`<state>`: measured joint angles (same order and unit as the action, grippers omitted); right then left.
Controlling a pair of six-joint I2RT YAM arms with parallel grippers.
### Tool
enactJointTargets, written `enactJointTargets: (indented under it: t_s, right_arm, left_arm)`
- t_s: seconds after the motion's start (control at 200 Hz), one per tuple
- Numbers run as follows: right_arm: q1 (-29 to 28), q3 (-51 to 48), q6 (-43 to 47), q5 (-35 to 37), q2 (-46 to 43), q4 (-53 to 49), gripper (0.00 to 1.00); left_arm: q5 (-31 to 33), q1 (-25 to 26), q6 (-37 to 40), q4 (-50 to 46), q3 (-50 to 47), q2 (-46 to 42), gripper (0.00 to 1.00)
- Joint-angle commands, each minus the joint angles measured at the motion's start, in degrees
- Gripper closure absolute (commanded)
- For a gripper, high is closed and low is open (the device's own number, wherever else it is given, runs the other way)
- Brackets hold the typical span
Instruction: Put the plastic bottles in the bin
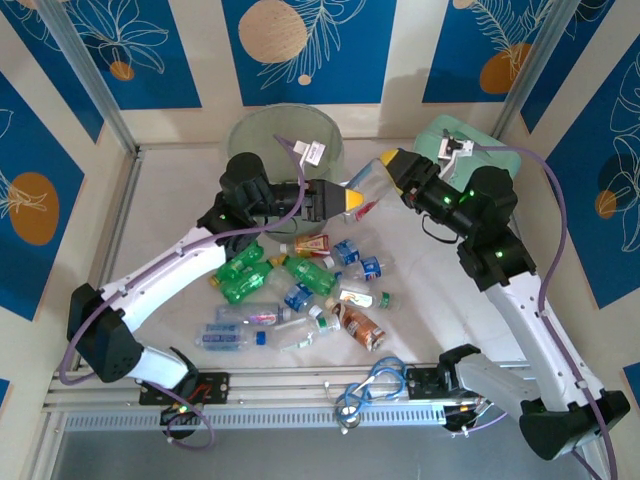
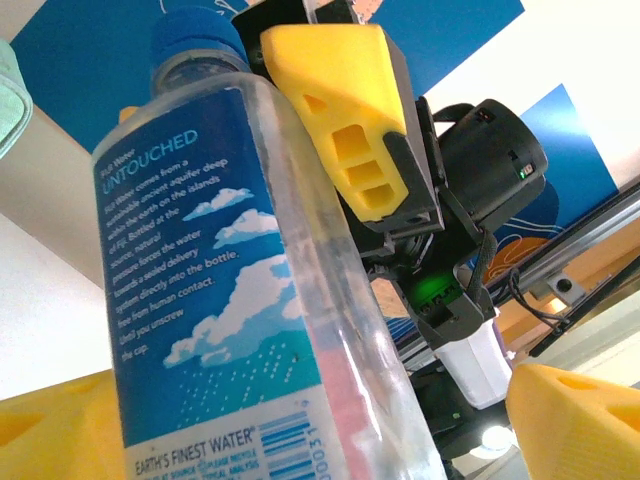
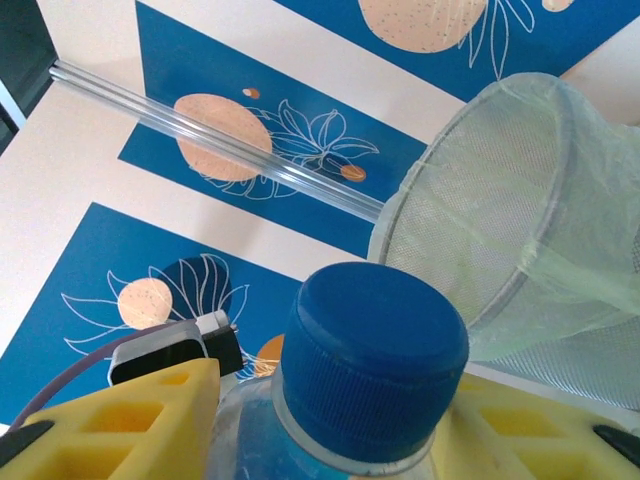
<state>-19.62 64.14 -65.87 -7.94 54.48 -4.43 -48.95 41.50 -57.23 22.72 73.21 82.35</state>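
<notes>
A clear plastic bottle (image 1: 366,186) with a blue label and blue cap hangs in the air to the right of the bin (image 1: 285,135). My right gripper (image 1: 385,175) is half open around it just below the cap (image 3: 370,370). In the left wrist view the bottle (image 2: 220,300) runs between my left gripper's (image 2: 310,440) yellow fingers (image 2: 575,420), which stand wide open, with a gap on the right side. The right gripper's yellow finger (image 2: 350,130) presses the bottle's side, below the neck. Several more bottles (image 1: 300,280), clear, green and brown, lie on the table. In the right wrist view the bin's pale-green wall (image 3: 520,230) rises to the right of the cap.
A mint-green soft case (image 1: 470,150) sits at the back right, behind the right arm. Blue cables (image 1: 370,385) are coiled on the front rail. Walls with blue panels close in the table on three sides.
</notes>
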Motion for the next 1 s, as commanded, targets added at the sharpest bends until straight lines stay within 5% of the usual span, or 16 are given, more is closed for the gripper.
enactJointTargets:
  t_s: [0.0, 0.655, 0.745, 0.88, 0.995]
  right_arm:
    - [-0.7, -1.2, -0.5, 2.5, -1.5, 1.3, 0.49]
    - [-1.4, -2.0, -1.5, 5.4, -2.5, -0.3, 0.47]
    - [-1.3, -1.8, -1.0, 6.2, -2.7, -1.3, 0.37]
    - [0.9, 4.2, 2.2, 10.1, -2.5, -14.8, 0.01]
    - [6.7, 7.4, 3.4, 9.1, -3.2, -23.4, 0.01]
  left_arm:
    - [-2.3, 0.2, -0.8, 4.3, 2.5, -0.3, 0.11]
    - [-4.8, 0.1, -1.2, 4.4, 3.4, 1.1, 0.38]
    - [-4.2, -0.6, -0.6, 3.8, 3.3, 1.2, 0.39]
    - [-2.9, -3.2, 0.7, 2.6, 4.1, 1.3, 0.41]
    - [0.1, -7.5, 2.4, -1.1, 6.2, 1.1, 0.38]
